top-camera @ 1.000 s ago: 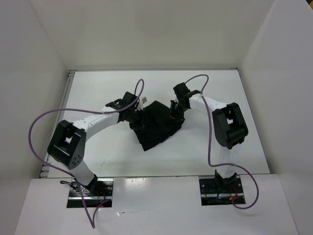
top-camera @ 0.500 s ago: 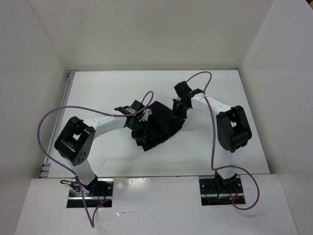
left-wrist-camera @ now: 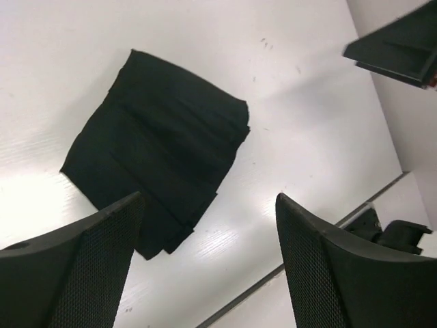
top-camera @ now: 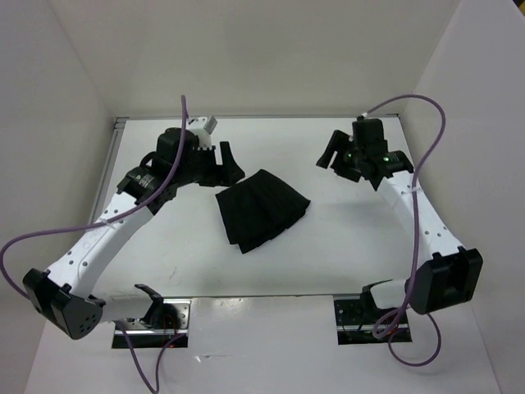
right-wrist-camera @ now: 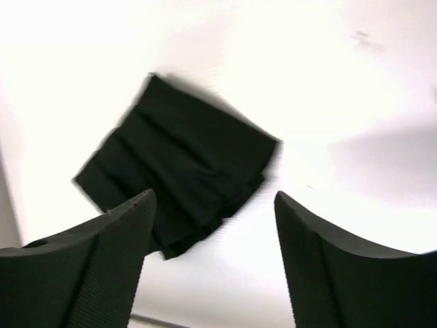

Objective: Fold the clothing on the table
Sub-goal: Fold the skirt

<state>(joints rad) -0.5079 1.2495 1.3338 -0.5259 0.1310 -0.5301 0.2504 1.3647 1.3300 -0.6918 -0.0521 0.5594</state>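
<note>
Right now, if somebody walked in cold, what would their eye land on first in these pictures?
The black clothing stands out most, folded into a compact, slanted bundle in the middle of the white table. Next come the grippers flanking it: the left gripper close by its far left edge and the right gripper farther off to the right. Both are open and hold nothing.

No text, label, brand or number can be read anywhere — nothing legible.
</note>
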